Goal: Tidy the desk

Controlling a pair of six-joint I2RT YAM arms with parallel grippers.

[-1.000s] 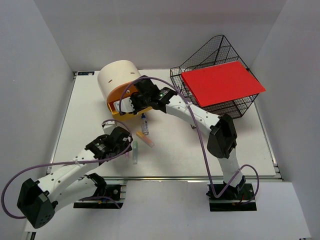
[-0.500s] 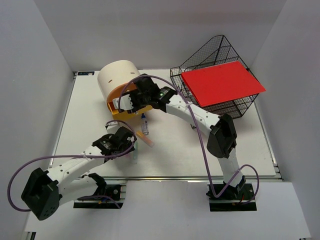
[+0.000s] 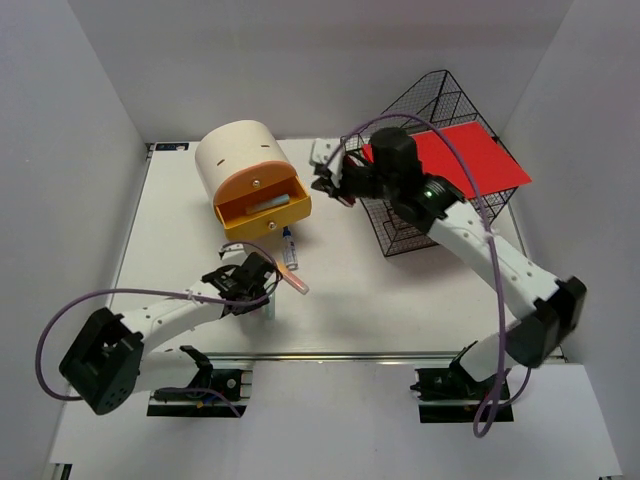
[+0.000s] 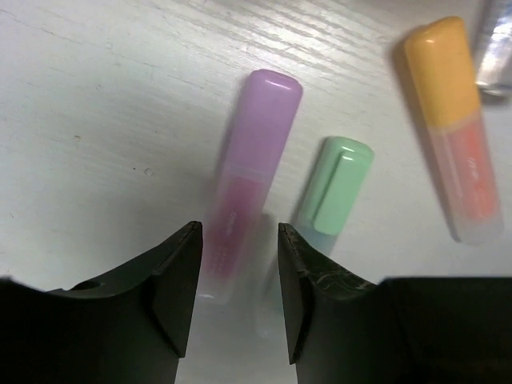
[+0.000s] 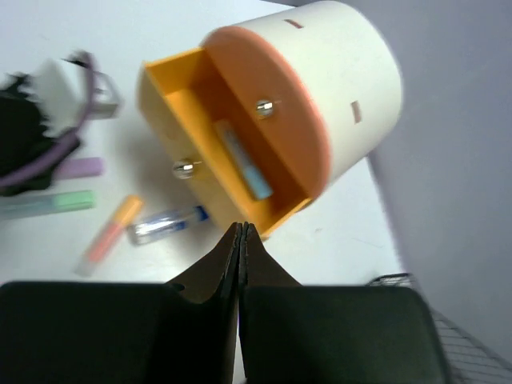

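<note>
The white desk (image 3: 400,300) bears a cream-and-orange round drawer box (image 3: 240,155) whose orange drawer (image 3: 265,205) stands pulled out with a blue item (image 5: 244,160) inside. My left gripper (image 4: 238,264) hangs low over the desk, open, its jaws on either side of the lower end of a purple highlighter (image 4: 252,160). Beside that lie a green highlighter (image 4: 336,192), an orange highlighter (image 4: 452,120) and a clear pen (image 3: 289,248). My right gripper (image 3: 328,175) is shut on nothing, raised to the right of the drawer box.
A black wire basket (image 3: 420,100) stands at the back right with a red flat sheet (image 3: 470,160) across its top. My right arm stretches in front of it. The aluminium rail (image 3: 380,355) runs along the desk's near edge.
My right gripper left the drawer front, swung up and right toward the basket, and shut. The drawer now stands open. My left gripper sank lower over the highlighters and its jaws narrowed.
</note>
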